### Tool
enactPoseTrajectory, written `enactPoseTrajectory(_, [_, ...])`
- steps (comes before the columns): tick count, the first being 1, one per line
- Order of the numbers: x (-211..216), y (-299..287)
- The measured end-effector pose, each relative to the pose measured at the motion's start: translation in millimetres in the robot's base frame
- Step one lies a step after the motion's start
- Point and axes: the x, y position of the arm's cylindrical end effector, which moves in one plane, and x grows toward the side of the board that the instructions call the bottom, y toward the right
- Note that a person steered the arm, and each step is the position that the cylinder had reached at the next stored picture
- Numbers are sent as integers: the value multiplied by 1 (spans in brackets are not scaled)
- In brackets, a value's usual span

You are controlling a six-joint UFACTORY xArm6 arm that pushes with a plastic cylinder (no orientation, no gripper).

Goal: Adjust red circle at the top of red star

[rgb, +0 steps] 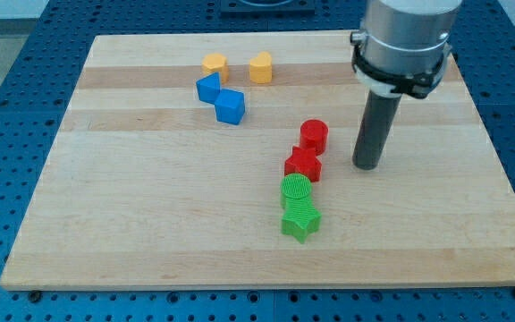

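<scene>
Your rod has no hand, so its tip (367,166) only pushes: from the right of the red plastic circle (314,135), which touches the red star's (303,165) top, a low shove could shift both across the wooden worktop (150,197).

- my tip (367,166) is down on the wooden board (150,224), to the view's right of the red blocks, clear gap, touching nothing
- red circle (314,135) sits just above the red star (303,165), offset slightly to the view's right; the two look touching or nearly so
- green circle (296,190) directly below the red star, green star (300,220) below that; the four form a rough column
- blue pair at upper left of centre: one blue block (208,88), shape unclear, and a blue cube (230,105) close together
- above them, an orange hexagon-like block (215,65) and an orange heart-like block (260,67), side by side with a small gap
</scene>
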Motion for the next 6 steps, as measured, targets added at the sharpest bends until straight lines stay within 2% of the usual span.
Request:
enactPoseTrajectory(4, [-11, -59])
enactPoseTrajectory(5, [-11, -59])
enactPoseTrajectory(6, [-13, -31])
